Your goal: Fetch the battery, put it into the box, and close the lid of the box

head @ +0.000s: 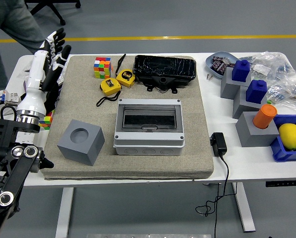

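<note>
The grey box (148, 145) stands mid-mat with its see-through lid (148, 120) lying flat and shut. The lid's window is dark, and I cannot make out a battery inside. My left hand (52, 44), white with black fingertips, is raised over the table's far left corner, well away from the box. Its fingers are spread and hold nothing. Several small dark packets lie in a blue dish (218, 63) at the back right. The right arm is out of view.
On the mat are a grey cube with a round hole (81, 141), two yellow tape measures (110, 86), a Rubik's cube (102, 67) and a black case (164, 69). Right: a charger (218, 144), blue blocks, an orange cylinder (264, 115), a lemon (290, 135). A person's leg (9, 22) is at top left.
</note>
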Controlling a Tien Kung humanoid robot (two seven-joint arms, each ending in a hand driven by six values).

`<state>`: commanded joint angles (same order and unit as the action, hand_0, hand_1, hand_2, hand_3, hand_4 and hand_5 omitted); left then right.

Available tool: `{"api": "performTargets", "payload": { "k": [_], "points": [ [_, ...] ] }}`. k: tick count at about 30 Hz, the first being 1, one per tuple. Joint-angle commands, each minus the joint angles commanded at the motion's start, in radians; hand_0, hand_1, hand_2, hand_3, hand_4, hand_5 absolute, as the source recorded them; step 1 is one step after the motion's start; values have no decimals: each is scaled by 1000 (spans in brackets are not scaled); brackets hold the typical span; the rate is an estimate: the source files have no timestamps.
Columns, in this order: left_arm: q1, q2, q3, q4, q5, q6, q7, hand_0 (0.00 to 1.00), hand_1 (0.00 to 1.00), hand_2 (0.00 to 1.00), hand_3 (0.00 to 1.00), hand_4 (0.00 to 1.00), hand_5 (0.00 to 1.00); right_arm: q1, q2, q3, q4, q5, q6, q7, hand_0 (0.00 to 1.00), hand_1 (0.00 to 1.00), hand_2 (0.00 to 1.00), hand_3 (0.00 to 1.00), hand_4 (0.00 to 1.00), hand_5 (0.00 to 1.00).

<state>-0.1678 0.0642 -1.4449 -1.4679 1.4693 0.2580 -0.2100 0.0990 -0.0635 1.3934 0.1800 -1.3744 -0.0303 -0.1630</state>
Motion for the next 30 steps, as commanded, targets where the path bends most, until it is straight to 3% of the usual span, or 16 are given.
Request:
{"api": "performTargets", "payload": {
  "k": [6, 9, 10, 11, 12, 16, 17, 22, 24, 28, 30],
  "points": [
    [62, -12, -71, -4, -247, -40, -39, 942, 970, 946, 911, 998, 998, -8, 1, 18, 0, -15, -12, -1, 795, 734, 721, 749, 998, 991],
    [76, -12, -94, -3, -370, -76, -10, 942, 970, 946, 911, 998, 998, -9, 0, 18, 0, -14, -14, -1, 795, 734, 721, 749, 998, 991],
    [80, -12, -111, 0, -416, -98, 23, 942, 970, 946, 911, 998, 998, -8, 0, 17, 0, -13, -14, -1, 795, 734, 721, 749, 998, 991],
    [84, -11, -126, 5, -460, -109, 47, 905, 901, 870, 836, 998, 998, -7, -1, 16, 0, -12, -13, -1, 806, 759, 730, 751, 998, 992],
    [86, -12, -139, 9, -488, -116, 59, 905, 901, 870, 836, 998, 998, -6, -1, 14, 0, -10, -13, -1, 806, 759, 730, 751, 998, 992],
    [91, -15, -209, 25, -421, -200, 100, 905, 901, 870, 836, 998, 998, 0, -1, 2, 0, 1, -11, 2, 806, 759, 730, 751, 998, 992],
    [93, -12, -228, 31, -394, -229, 115, 823, 802, 788, 772, 998, 998, 2, -2, -1, 0, 3, -11, 2, 807, 754, 730, 752, 998, 992],
    [109, 8, -273, 54, -297, -387, 187, 823, 802, 788, 772, 998, 998, 4, -4, -6, 0, 5, -9, 1, 807, 754, 730, 752, 998, 992],
    [115, 9, -275, 54, -287, -410, 189, 814, 796, 776, 751, 998, 998, 3, -5, -6, 0, 5, -8, 0, 806, 752, 730, 751, 998, 992],
    [123, 1, -259, 61, -294, -399, 175, 814, 796, 776, 751, 998, 998, -2, -5, -1, 0, -4, -5, -5, 806, 752, 730, 751, 998, 992],
    [123, -7, -252, 66, -293, -397, 175, 790, 764, 729, 721, 998, 997, -3, -4, 0, 0, -7, -4, -7, 801, 751, 730, 751, 998, 991]
  ]
}}
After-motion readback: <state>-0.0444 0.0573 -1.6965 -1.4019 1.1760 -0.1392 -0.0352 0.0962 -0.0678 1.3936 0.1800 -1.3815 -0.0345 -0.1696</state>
